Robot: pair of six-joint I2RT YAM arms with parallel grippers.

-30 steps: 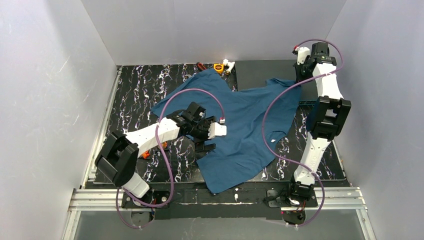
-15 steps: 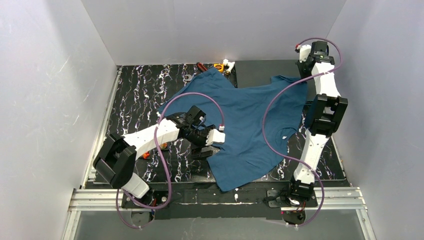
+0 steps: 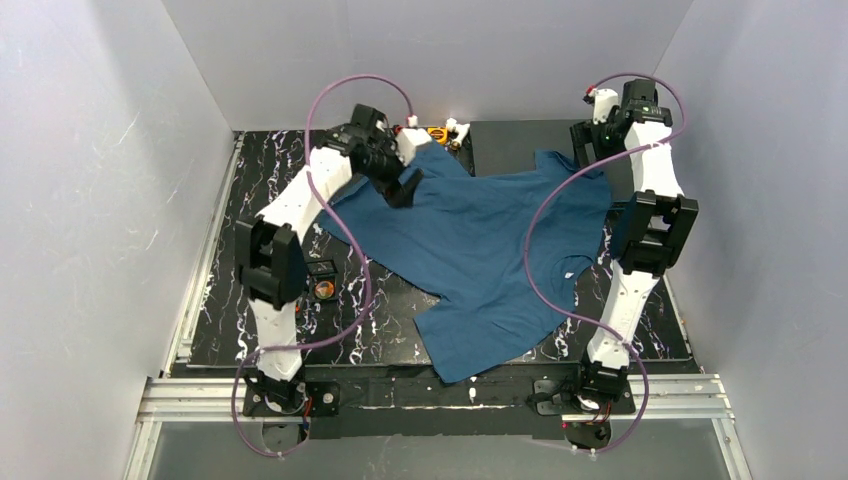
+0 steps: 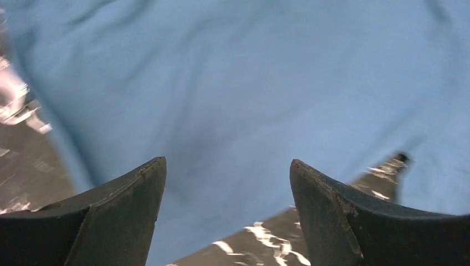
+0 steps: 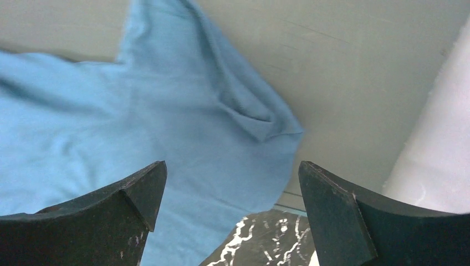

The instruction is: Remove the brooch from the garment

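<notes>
**A:** How do the fingers of the left gripper [image 4: 227,162] stand?

**B:** Apart, with nothing between them. They hang over the garment [image 3: 480,240] near the far edge of the table [image 3: 260,200].

**A:** And the right gripper [image 5: 232,164]?

**B:** Its fingers are wide apart and empty, above a fold of the cloth at the far right corner, where it lies on a grey mat [image 3: 510,135].

**A:** Where does the garment lie overall?

**B:** It is spread from the far edge across the middle, and one end reaches past the near edge. A pale speck [image 3: 568,272] sits on it toward the right edge, too small to identify.
</notes>
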